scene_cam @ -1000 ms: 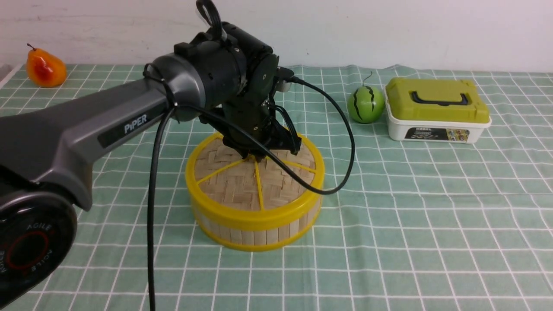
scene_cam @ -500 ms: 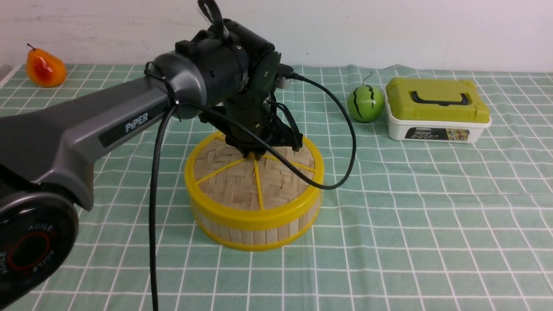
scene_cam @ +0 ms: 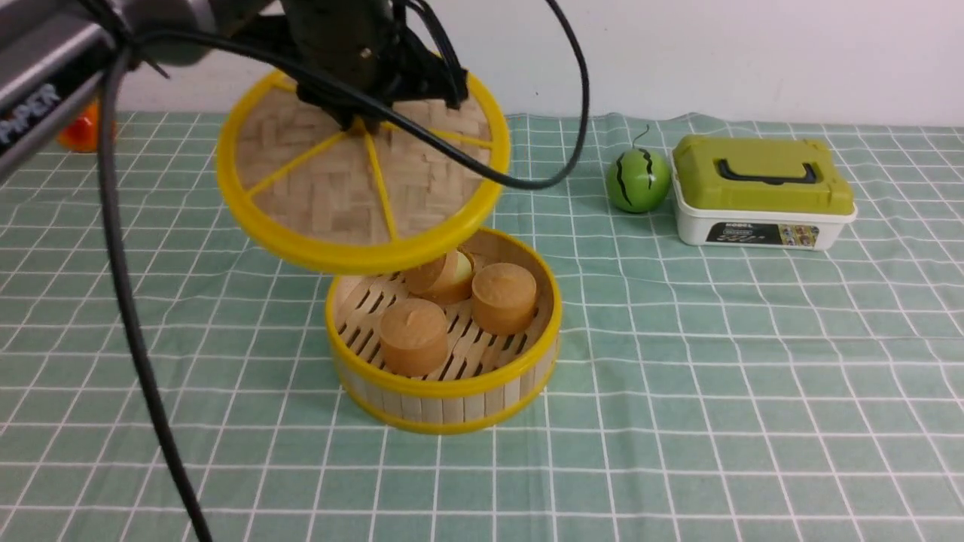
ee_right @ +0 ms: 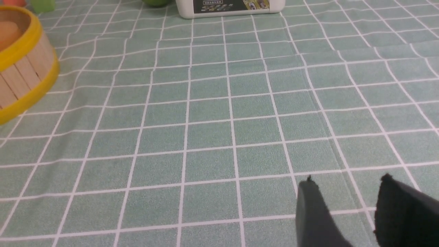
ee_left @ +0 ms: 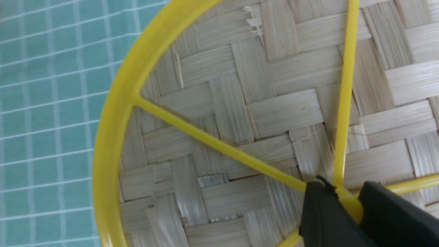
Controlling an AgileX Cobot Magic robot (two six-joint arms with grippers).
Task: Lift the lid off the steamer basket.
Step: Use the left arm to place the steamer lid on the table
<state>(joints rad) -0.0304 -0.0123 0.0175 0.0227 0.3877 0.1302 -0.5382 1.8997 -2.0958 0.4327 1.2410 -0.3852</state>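
My left gripper (scene_cam: 361, 120) is shut on the centre knob of the lid (scene_cam: 339, 196), a woven bamboo disc with yellow rim and spokes. It holds the lid tilted in the air, above and to the left of the steamer basket (scene_cam: 444, 403). In the left wrist view the black fingers (ee_left: 322, 212) pinch the yellow knob (ee_left: 348, 202) of the lid (ee_left: 240, 113). The basket stands open on the cloth with three round brown cakes (scene_cam: 413, 336) inside. Its edge also shows in the right wrist view (ee_right: 20, 79). My right gripper (ee_right: 346, 187) is open and empty, low over the cloth.
A green watermelon toy (scene_cam: 637, 181) and a white box with an olive-green lid (scene_cam: 761, 192) stand at the back right. An orange pear (scene_cam: 75, 132) is partly hidden behind my left arm at the back left. A black cable (scene_cam: 128, 301) hangs from the left arm.
My left gripper has lifted the lid off the basket, up and to the left. The cakes inside the basket now show.
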